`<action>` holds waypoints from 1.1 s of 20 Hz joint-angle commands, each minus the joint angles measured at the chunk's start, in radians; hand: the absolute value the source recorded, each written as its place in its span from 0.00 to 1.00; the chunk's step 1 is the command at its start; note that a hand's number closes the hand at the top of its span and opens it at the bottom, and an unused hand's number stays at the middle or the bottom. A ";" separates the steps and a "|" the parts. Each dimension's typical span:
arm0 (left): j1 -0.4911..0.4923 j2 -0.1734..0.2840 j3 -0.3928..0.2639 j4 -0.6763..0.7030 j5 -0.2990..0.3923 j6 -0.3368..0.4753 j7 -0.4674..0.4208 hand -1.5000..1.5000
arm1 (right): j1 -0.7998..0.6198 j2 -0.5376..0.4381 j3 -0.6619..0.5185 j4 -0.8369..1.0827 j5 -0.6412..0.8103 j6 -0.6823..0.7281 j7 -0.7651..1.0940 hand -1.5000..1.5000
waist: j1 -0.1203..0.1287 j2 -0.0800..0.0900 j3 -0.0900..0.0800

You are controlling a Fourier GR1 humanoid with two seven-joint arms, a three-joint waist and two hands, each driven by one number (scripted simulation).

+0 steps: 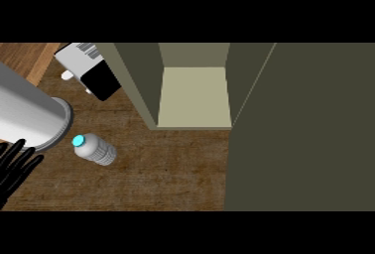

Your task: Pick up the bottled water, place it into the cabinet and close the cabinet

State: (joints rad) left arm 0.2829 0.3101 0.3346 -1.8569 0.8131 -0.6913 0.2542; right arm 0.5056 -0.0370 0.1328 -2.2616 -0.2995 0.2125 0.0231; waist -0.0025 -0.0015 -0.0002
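Observation:
The bottled water (96,150), clear with a cyan cap, stands on the brown counter left of centre. My left hand (15,166) is at the left edge, just left of the bottle and apart from it, with its black fingers straight and holding nothing. A grey cylindrical object is above it. The olive cabinet (139,79) stands open at the top centre, showing a pale bare shelf (194,96). Its door (300,129) is swung out and fills the right side. My right hand does not show.
A white and black appliance (92,72) sits on the counter at the top left, beside the cabinet's left wall. A lighter wooden strip (29,57) runs along the top left corner. Bare counter (168,173) stretches between the bottle and the door.

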 commanded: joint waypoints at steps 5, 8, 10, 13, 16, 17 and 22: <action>-0.110 0.004 0.091 0.167 -0.063 -0.023 -0.047 0.00 | 0.019 0.006 -0.003 0.023 0.013 0.022 -0.053 0.00 | -0.003 0.001 0.000; -0.162 -0.074 0.048 0.232 -0.222 -0.031 -0.118 0.00 | 0.059 -0.030 -0.036 0.007 -0.028 0.059 -0.055 0.00 | -0.007 0.001 0.000; -0.222 -0.012 0.088 0.322 -0.197 -0.062 -0.130 0.00 | 0.010 0.035 0.081 0.027 0.093 -0.005 -0.047 0.00 | -0.004 0.002 0.000; -0.155 -0.013 0.110 0.331 -0.249 -0.135 -0.187 0.00 | 0.055 0.016 0.063 -0.054 0.054 0.001 -0.021 0.00 | -0.001 0.001 0.000; -0.278 -0.027 0.106 0.485 -0.420 -0.137 -0.311 0.00 | 0.003 0.001 0.001 0.081 0.035 0.047 -0.103 0.00 | -0.005 0.002 0.000; -0.345 0.048 0.126 0.505 -0.324 -0.102 -0.226 0.00 | -0.004 -0.001 0.015 0.046 0.025 0.033 -0.054 0.00 | -0.005 0.002 0.000; -0.328 -0.031 0.072 0.649 -0.578 -0.134 -0.454 0.00 | 0.095 0.005 0.038 0.019 0.047 0.055 -0.118 0.00 | -0.007 0.002 0.000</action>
State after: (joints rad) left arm -0.0259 0.3048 0.4340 -1.2928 0.3509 -0.8202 -0.0984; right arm 0.5819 -0.0346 0.1654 -2.2192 -0.2542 0.2732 -0.0963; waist -0.0103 0.0003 -0.0004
